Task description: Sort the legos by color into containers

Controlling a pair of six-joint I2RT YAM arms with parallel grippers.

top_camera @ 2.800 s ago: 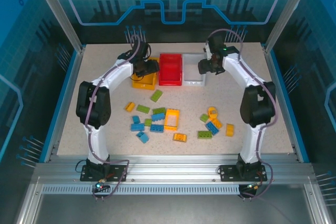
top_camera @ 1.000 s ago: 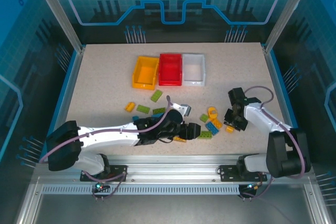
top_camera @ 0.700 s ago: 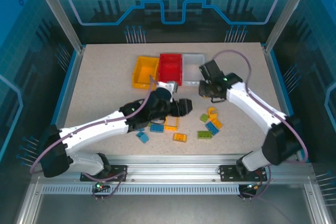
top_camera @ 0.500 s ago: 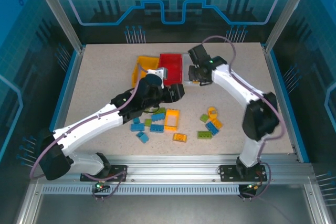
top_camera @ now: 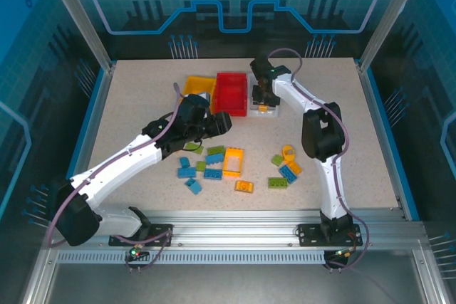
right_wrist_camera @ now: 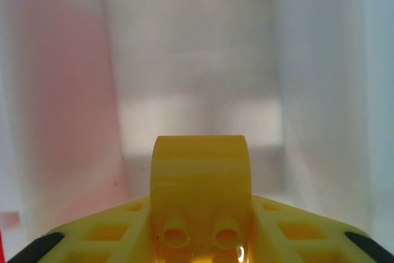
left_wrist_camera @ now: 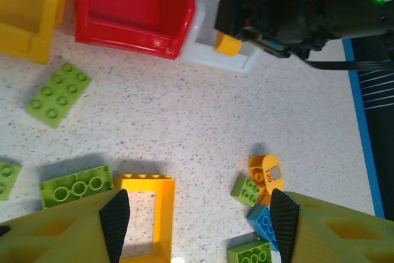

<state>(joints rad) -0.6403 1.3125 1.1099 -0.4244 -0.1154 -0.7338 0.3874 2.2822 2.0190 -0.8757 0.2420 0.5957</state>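
Note:
My right gripper [top_camera: 263, 100] hangs over the white bin [top_camera: 273, 109], opening around a small yellow brick [top_camera: 263, 109]. In the right wrist view that yellow brick [right_wrist_camera: 200, 177] sits between the fingers of the right gripper [right_wrist_camera: 200, 233], with the white bin's walls [right_wrist_camera: 320, 60] around it. My left gripper [top_camera: 222, 124] is open and empty in front of the red bin [top_camera: 231, 94]. From the left wrist view the left gripper [left_wrist_camera: 199, 226] hovers over a yellow frame brick [left_wrist_camera: 144, 214]. The yellow bin [top_camera: 194, 87] is partly hidden by the left arm.
Loose green, blue and yellow bricks lie across the middle of the table, among them a green one [left_wrist_camera: 58, 93], an orange round piece [left_wrist_camera: 268, 173] and a blue brick [top_camera: 187, 171]. The right arm reaches past the bricks on the right.
The right gripper carried the yellow brick from the right-hand pile up to the white bin. The left arm swung from the front of the table toward the bins.

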